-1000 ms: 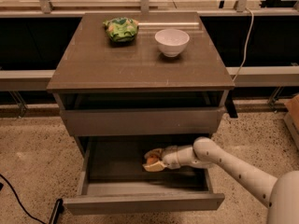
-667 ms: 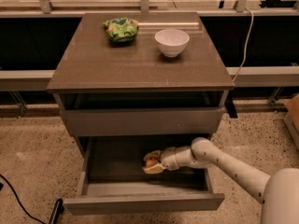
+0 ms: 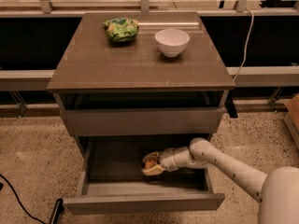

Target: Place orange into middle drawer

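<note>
Barely moved, the gripper reaches into the wide grey-brown middle drawer from four o'clock. It seemingly pinches the small round orange

- My hand is inside the open middle drawer, over its dark floor.
- It grips the orange between the fingers.
- On the surface above are a white bowl and a green bag.

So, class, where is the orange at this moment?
In the camera view, the orange is held in the gripper inside the open middle drawer, near its centre, below the white bowl on the cabinet top.
</note>
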